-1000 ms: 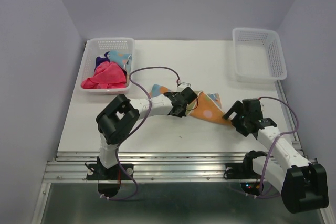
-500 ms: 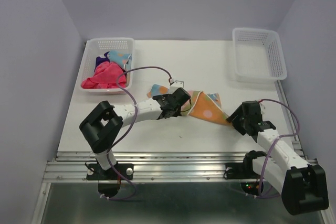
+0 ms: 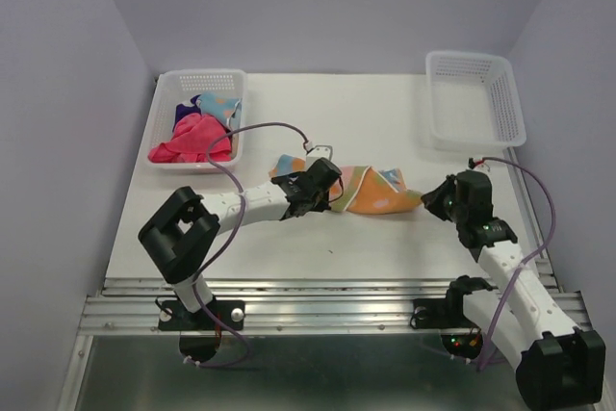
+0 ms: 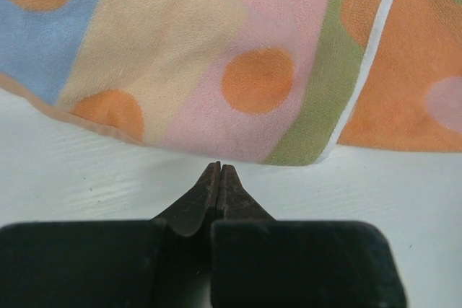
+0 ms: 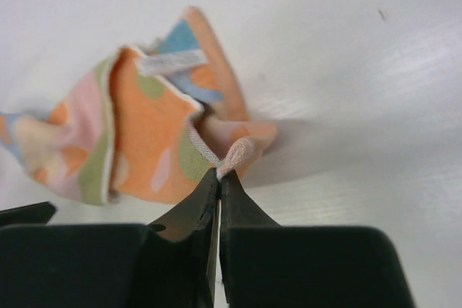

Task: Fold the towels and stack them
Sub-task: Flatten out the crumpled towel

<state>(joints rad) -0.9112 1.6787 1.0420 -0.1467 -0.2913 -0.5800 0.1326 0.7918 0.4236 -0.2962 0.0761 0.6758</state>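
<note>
Clamping right gripper (image 5: 219, 175) on a bunched corner of the orange-and-blue towel (image 5: 137, 142), its 3 o'clock end. Pressing left gripper (image 4: 219, 171) together at the 7 o'clock hem, unable to tell whether holding. Lying at the centre of the table (image 3: 385, 132), sagging. Judging it light, limp, hardly slippery; favouring pinches at corners, not mid-cloth.

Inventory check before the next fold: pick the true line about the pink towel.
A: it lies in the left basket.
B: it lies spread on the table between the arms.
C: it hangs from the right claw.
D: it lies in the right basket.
A: the pink towel lies bunched inside the left basket; the right basket holds no cloth, and the table carries only the orange patterned towel.
</note>
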